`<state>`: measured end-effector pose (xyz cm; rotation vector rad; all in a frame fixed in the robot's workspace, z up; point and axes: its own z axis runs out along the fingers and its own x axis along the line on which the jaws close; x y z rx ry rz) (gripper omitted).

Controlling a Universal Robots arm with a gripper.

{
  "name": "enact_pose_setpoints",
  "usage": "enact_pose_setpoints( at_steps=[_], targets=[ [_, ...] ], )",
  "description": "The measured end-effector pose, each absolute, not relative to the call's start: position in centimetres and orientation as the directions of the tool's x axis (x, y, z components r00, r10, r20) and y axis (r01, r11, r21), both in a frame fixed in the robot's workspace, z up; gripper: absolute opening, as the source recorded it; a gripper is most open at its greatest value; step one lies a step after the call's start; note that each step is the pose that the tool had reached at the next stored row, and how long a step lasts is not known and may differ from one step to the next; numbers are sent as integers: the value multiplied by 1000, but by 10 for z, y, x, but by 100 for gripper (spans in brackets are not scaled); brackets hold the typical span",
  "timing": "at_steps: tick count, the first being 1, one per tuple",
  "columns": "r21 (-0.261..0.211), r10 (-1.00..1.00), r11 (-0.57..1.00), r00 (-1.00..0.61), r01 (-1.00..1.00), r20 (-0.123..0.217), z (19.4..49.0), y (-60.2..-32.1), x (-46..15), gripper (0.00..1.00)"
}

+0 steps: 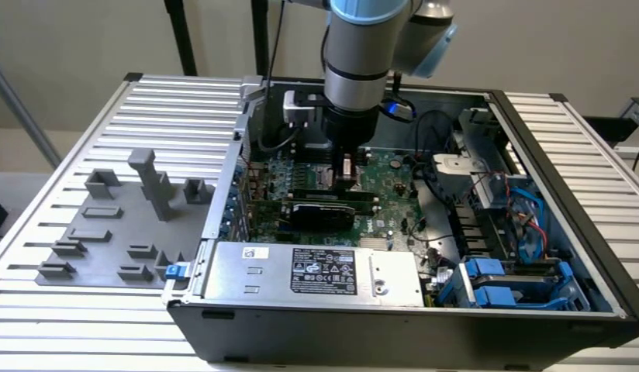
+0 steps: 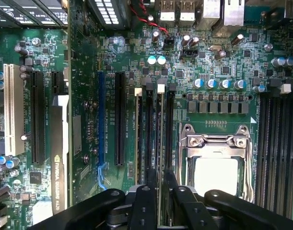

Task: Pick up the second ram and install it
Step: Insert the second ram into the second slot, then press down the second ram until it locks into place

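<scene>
Gripper [image 2: 159,179] part open around the second ram [image 2: 160,143], edge-on between its fingertips. Stick stands in 1 of the black motherboard slots [image 2: 148,129], beside the CPU socket [image 2: 216,163], inside the computer case [image 1: 568,155].

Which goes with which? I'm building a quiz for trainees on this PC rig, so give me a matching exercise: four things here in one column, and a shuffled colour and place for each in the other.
1. gripper
2. power supply
3. fixture blocks
4. drive caddies

A. blue, inside the case, at the exterior view's right
B. gray, on the slatted table
C. black, over the motherboard's long slots
D. silver, with a dark label

Pairs: 1-C, 2-D, 3-B, 4-A.
</scene>
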<state>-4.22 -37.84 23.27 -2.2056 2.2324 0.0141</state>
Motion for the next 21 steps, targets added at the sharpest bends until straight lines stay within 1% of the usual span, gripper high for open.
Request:
enact_pose_setpoints(
  at_steps=[8,9,10,11,21],
  targets=[
    [4,-1000,12,-12,-1000,-10,239,-378,-44,22],
    [4,-1000,12,-12,-1000,-10,239,-378,-44,19],
    [4,-1000,12,-12,-1000,-10,240,-378,-45,13],
    [4,-1000,12,-12,-1000,-10,240,-378,-45,11],
    [4,-1000,12,-12,-1000,-10,240,-378,-45,11]
  ],
)
